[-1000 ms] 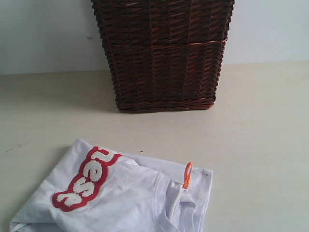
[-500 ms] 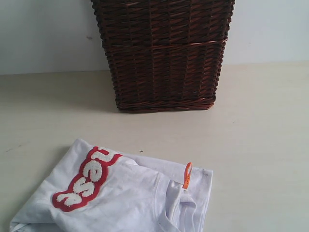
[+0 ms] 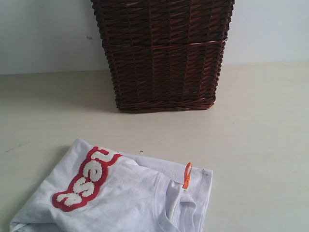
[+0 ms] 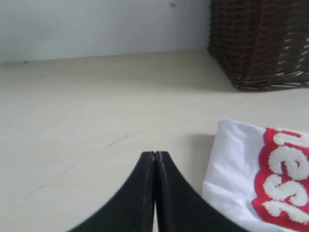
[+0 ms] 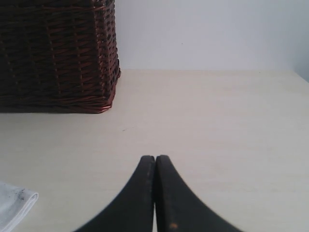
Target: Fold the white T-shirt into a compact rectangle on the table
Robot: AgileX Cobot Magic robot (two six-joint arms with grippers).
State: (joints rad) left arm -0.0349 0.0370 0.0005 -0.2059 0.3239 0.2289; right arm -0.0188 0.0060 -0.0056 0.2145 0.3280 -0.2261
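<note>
The white T-shirt lies on the table at the near edge of the outside view, on the left and reaching to the middle. It is already folded over itself into a small shape. The shape is not very neat, because the edges slant and the neck is bunched up.

Nothing has changed in the last second. The shirt has the same folds and is in the same spot, and no arm has come into the outside view. I think the folding is either nearly done or the robot is taking a short rest. If more is to be done, it would be to make the edges straight.

On the left part of the shirt is the red band with puffy white letters. Further right, a little orange tag sticks up at the neck. Behind the shirt, well apart from it in the middle of the table, stands a dark brown basket. To the right of the shirt the table is bare.

The left gripper is pressed tight together and has nothing in it. It is well above the table, near the edge of the shirt by the red band, and it does not touch the cloth.

The right gripper is also squeezed together with nothing in it. It is over bare table, and its camera shows only one corner of the shirt off to the side.
</note>
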